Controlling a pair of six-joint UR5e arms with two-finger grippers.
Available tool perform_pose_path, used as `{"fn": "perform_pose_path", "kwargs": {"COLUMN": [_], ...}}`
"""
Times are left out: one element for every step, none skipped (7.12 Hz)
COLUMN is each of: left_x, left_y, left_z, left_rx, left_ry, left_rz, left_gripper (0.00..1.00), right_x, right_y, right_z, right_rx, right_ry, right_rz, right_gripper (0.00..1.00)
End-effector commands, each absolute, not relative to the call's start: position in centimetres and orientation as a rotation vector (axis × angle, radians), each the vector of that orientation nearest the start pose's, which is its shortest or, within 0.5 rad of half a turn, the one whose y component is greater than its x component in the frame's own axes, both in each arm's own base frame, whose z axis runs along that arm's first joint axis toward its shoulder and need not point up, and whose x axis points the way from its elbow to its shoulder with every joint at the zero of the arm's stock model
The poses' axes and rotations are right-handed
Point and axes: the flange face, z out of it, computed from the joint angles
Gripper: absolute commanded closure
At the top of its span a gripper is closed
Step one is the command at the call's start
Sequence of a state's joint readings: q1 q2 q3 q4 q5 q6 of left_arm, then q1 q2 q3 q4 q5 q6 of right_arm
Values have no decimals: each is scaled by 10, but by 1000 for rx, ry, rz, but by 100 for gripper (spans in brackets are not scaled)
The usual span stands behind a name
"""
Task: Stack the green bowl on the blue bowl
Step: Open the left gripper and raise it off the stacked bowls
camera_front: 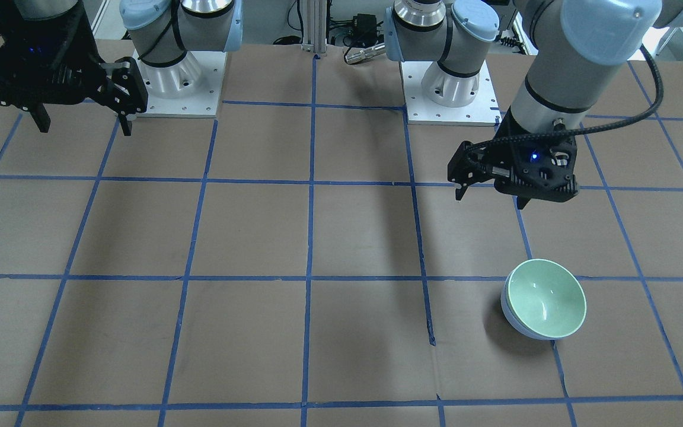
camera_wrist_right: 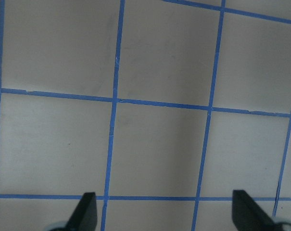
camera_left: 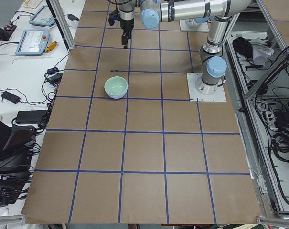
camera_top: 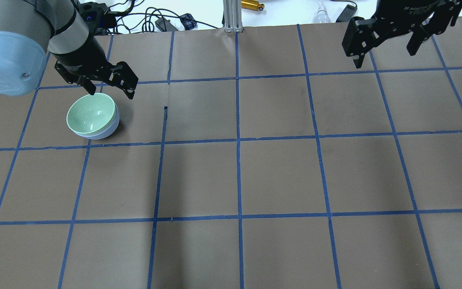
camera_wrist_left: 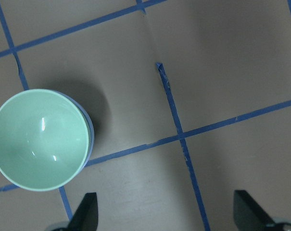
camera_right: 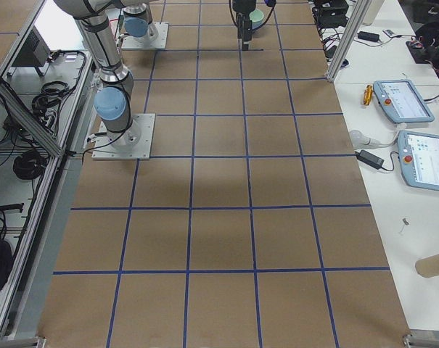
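The green bowl sits nested inside the blue bowl, whose lavender side shows below the green rim. The pair also shows in the overhead view, green bowl in blue bowl, in the left wrist view, green bowl with a sliver of the blue bowl, and in the exterior left view. My left gripper is open and empty, above and apart from the bowls. My right gripper is open and empty, far away over the table.
The brown table carries a grid of blue tape. Both arm bases stand at the robot's edge. Cables and small devices lie beyond the far edge. Tablets lie on a side bench.
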State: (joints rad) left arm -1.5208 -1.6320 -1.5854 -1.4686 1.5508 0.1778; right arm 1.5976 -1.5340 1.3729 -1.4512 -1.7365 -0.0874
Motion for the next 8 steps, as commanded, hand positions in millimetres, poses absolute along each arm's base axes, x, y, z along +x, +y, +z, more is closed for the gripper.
{"fn": "perform_pose_path", "kwargs": {"left_x": [-119, -119, -120, -119, -119, -128, -150, -162], "left_y": [-501, -497, -498, -494, -495, -491, -483, -475], "left_z": [497, 495, 489, 486, 477, 475, 472, 478], "left_rx": [75, 10, -144, -151, -155, -126, -35, 14], "left_ry": [3236, 3234, 3238, 3227, 3227, 3224, 3142, 3128], "left_rz": [-73, -58, -28, 0, 32, 46, 55, 35], "left_gripper": [0, 0, 0, 0, 0, 0, 0, 0], "right_x": [131, 131, 131, 130, 131, 131, 131, 131], "right_y": [-503, -503, -503, -503, -503, -503, -503, -503], "right_z": [556, 556, 556, 556, 556, 556, 556, 556], "right_rx": [-184, -184, -184, -182, -184, -184, -184, -184], "right_ry": [3303, 3303, 3303, 3303, 3303, 3303, 3303, 3303], "right_rz": [-60, -60, -60, -60, -60, -60, -60, -60], "right_gripper": [0, 0, 0, 0, 0, 0, 0, 0]}}
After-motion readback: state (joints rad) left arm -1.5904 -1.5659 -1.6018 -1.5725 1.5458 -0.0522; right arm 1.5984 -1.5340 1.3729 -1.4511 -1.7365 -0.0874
